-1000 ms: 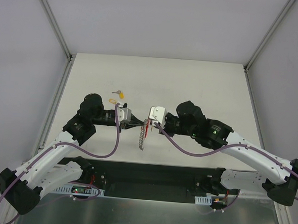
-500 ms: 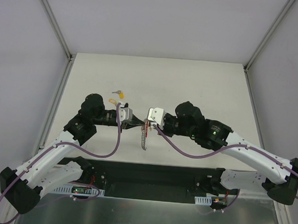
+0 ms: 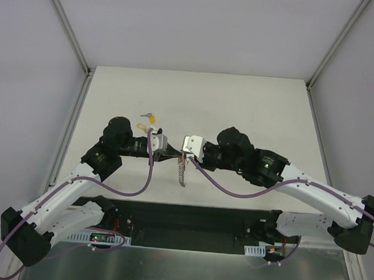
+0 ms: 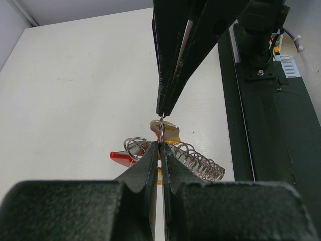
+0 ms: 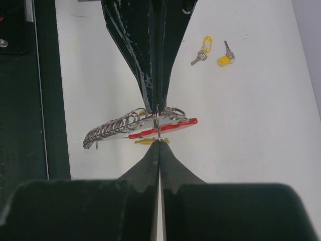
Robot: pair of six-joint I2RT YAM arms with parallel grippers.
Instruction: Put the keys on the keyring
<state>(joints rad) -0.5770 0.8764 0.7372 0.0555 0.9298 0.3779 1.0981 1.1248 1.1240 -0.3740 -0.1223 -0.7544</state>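
Both pincers meet tip to tip above the counter (image 3: 239, 105), between the 2 arms, so that each can steady 1 part while the other works against it. The left pincer (image 4: 160, 146) is closed and appears to pinch a wire loop at the head of the keyring (image 5: 160, 129). The keyring's red clip lies level, and its coiled metal strap (image 4: 200, 163) trails toward the arm bases. The right pincer (image 5: 159, 144) is closed too, apparently on a key (image 4: 165, 129) with a yellow head, held edge-on against that loop. The contact is too fine to tell whether it is threaded. Holding the ring up likely keeps its opening reachable. A tagged key (image 5: 203, 47) and a second yellow-headed key (image 5: 226, 56) lie side by side on the counter, well apart from the pincers and not yet picked up.
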